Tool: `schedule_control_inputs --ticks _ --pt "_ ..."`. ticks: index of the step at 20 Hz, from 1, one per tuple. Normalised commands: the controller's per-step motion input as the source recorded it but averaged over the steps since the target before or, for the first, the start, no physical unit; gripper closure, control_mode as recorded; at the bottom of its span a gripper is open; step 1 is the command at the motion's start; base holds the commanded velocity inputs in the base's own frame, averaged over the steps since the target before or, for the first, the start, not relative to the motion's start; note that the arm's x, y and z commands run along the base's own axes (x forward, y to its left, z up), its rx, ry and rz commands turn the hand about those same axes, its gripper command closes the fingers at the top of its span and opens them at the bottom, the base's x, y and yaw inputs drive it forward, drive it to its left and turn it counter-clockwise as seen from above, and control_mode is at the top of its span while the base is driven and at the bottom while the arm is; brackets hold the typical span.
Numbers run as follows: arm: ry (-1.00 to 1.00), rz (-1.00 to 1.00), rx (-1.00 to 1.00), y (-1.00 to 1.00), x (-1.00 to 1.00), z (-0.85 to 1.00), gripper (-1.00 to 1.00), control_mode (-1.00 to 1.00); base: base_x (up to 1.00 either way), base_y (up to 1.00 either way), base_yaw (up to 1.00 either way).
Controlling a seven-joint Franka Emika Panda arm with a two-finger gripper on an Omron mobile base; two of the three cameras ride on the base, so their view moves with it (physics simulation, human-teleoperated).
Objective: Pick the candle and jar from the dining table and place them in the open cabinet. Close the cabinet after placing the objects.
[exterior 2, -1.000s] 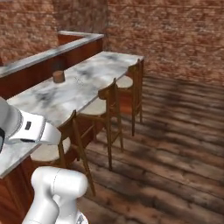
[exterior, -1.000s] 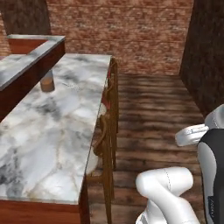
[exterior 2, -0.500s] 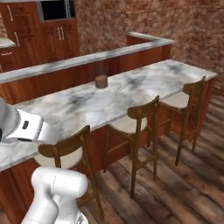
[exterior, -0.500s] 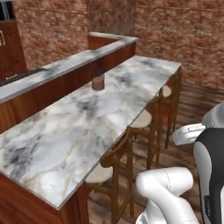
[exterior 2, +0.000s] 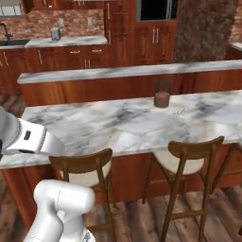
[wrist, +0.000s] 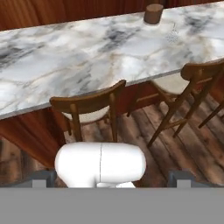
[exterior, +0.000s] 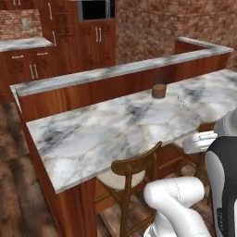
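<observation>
My arm (exterior: 178, 203) is glossy white, built of smooth rounded links like fat tubes with domed ends. In the left base view a dark grey, nearly black band runs down the link at the right edge, edged in white, with faint small markings low on it. In the right base view a white link (exterior 2: 28, 137) carries a small dark square mark on its side. A thin seam line splits the rounded white shell crosswise.
</observation>
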Motion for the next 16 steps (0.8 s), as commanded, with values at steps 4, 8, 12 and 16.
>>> schedule_control_inputs --ticks 4,8,12,16 --pt "0.00 0.00 0.00 0.00 0.00 0.00 -1.00 1.00 0.18 -1.00 0.49" --pt "0.00 0.00 0.00 0.00 0.00 0.00 -1.00 1.00 -0.63 -0.88 0.26" --pt "0.00 0.00 0.00 0.00 0.00 0.00 -1.00 1.00 -0.43 -0.64 0.22" --pt "0.00 0.00 0.00 0.00 0.00 0.00 -1.00 1.00 0.40 -0.42 0.21"
